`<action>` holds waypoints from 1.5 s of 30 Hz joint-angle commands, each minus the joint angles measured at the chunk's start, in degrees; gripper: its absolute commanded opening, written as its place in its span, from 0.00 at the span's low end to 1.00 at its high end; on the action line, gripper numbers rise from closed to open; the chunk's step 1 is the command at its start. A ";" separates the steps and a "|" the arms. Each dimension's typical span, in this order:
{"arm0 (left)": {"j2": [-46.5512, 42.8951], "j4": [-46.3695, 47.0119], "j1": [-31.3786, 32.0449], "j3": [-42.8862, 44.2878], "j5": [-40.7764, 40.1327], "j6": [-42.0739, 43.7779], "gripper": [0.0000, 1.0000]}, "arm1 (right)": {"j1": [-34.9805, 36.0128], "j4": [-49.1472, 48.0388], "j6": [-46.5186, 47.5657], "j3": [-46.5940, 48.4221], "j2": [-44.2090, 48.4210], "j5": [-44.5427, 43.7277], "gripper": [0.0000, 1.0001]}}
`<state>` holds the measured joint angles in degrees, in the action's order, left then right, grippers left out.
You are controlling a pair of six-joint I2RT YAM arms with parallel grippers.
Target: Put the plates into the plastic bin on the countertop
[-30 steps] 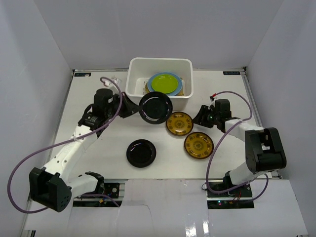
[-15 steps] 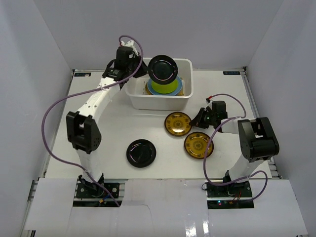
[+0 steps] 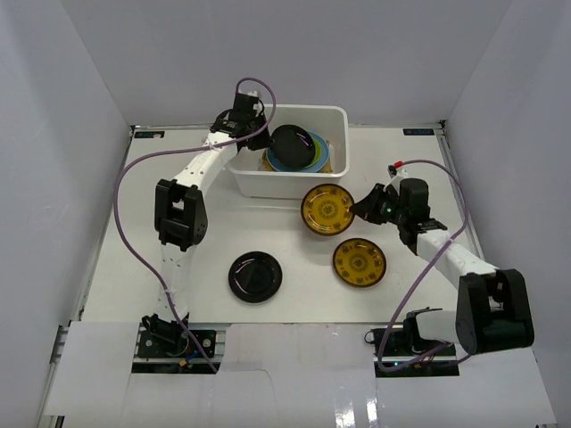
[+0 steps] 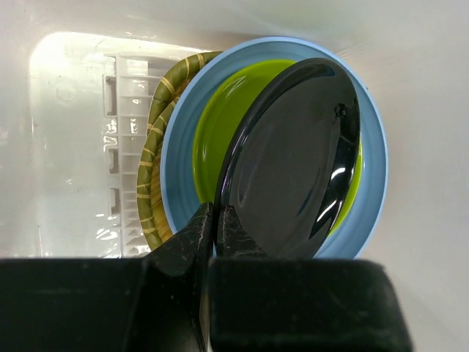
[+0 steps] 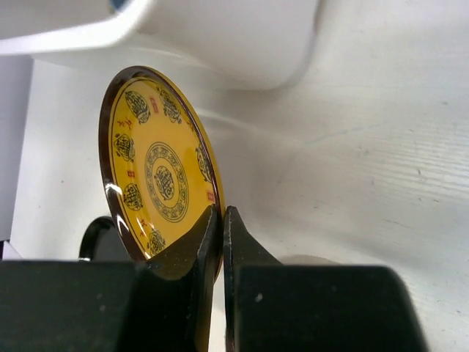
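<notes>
A glossy black plate point(image 3: 293, 147) point(image 4: 293, 169) hangs tilted inside the plastic bin point(image 3: 285, 187), with my left gripper point(image 3: 270, 143) point(image 4: 218, 220) shut on its rim. Below it lie a lime green plate point(image 4: 220, 132), a light blue plate point(image 4: 179, 147) and woven straw plates point(image 4: 155, 147). My right gripper point(image 3: 354, 210) point(image 5: 222, 216) is shut on the rim of a yellow-brown patterned plate point(image 3: 326, 209) point(image 5: 154, 169), which is tipped up on edge just in front of the bin. Flat on the countertop point(image 3: 178, 259) lie a second patterned plate point(image 3: 359, 261) and a second black plate point(image 3: 255, 276).
The bin's white front wall point(image 5: 242, 37) rises close behind the tilted patterned plate. Purple cables loop from both arms over the table. White walls enclose the table on the left, back and right.
My left arm swung the black plate from in front of the bin back and down into it. My right gripper shut on the patterned plate's rim and tipped it up off the countertop.
</notes>
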<state>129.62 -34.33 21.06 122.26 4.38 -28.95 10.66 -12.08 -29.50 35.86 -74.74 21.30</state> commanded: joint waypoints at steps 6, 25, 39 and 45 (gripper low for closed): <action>-2.35 1.36 -0.49 2.81 0.98 1.96 0.63 | 2.62 11.11 4.89 8.69 11.71 8.23 0.08; -55.75 9.66 -1.99 -50.77 -6.41 -2.42 0.91 | 7.01 12.07 1.90 53.32 -25.35 -9.25 0.08; -69.86 -14.28 -2.78 -80.59 2.55 -17.98 0.90 | 11.40 22.09 2.78 69.07 -43.38 -14.96 0.11; -66.88 -10.25 -2.78 -85.51 10.37 -15.71 0.84 | 11.84 26.57 4.27 76.45 -45.32 -16.02 0.57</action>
<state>61.69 -46.94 18.48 38.61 9.10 -45.04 22.39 13.78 -26.59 106.48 -120.90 6.94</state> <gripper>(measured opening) 0.850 0.530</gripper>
